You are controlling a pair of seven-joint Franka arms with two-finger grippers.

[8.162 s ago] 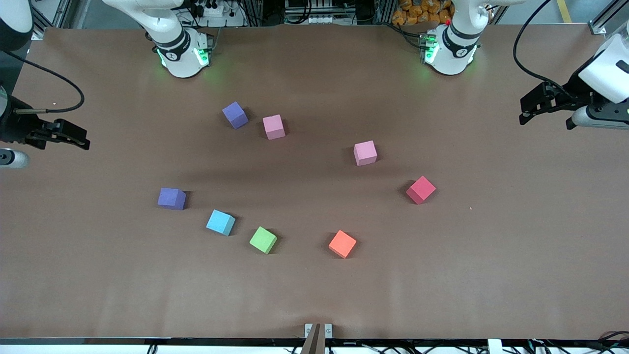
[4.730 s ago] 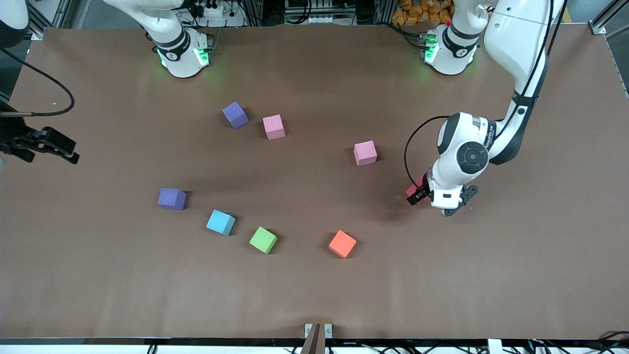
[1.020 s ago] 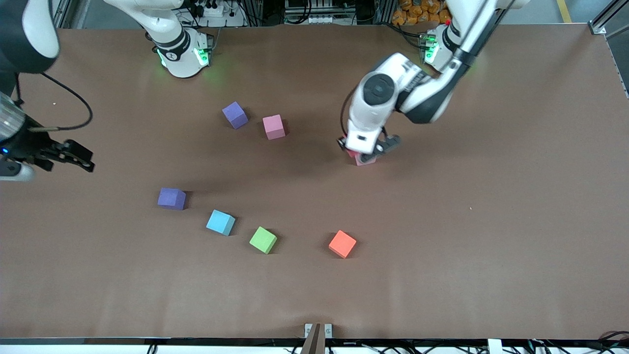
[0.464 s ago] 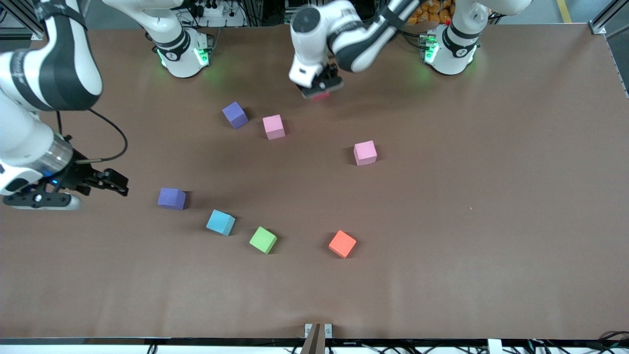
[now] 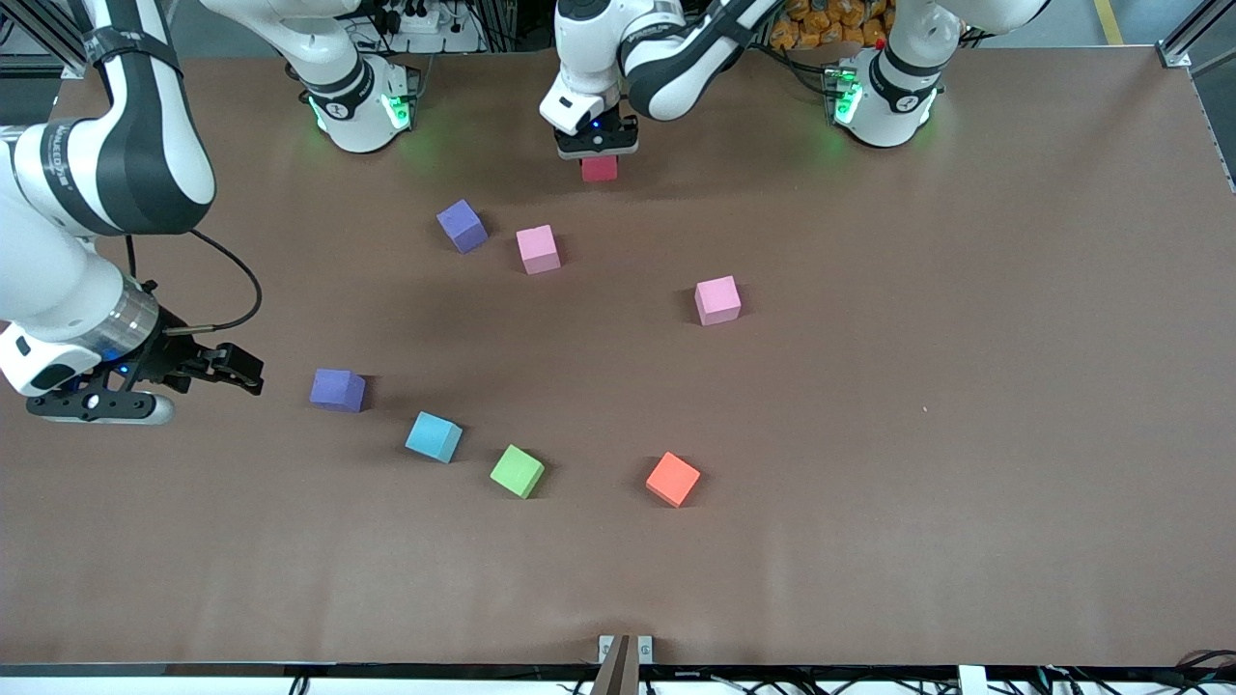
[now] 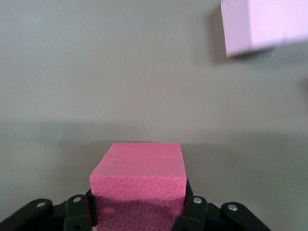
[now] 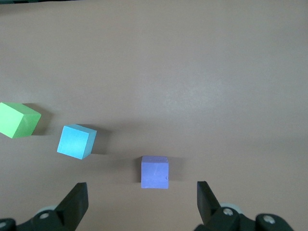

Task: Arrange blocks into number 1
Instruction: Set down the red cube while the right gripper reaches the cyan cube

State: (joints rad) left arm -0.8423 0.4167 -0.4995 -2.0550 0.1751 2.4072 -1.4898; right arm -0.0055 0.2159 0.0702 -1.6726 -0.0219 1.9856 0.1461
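Left claw (image 5: 599, 154) around red block (image 5: 599, 169)

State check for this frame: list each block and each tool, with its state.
red block: gripped by left tool
left tool: shut on red block, near the bases
right tool: open, beside a purple block
other purple, two pink, light blue, green, orange: loose on table

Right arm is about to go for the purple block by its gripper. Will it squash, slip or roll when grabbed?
The purple block looks like matte foam, so probably light and slightly squashy under the open right gripper. Its flat faces suggest it won't roll. The textured surface probably grips well, as the red block does in the left gripper.
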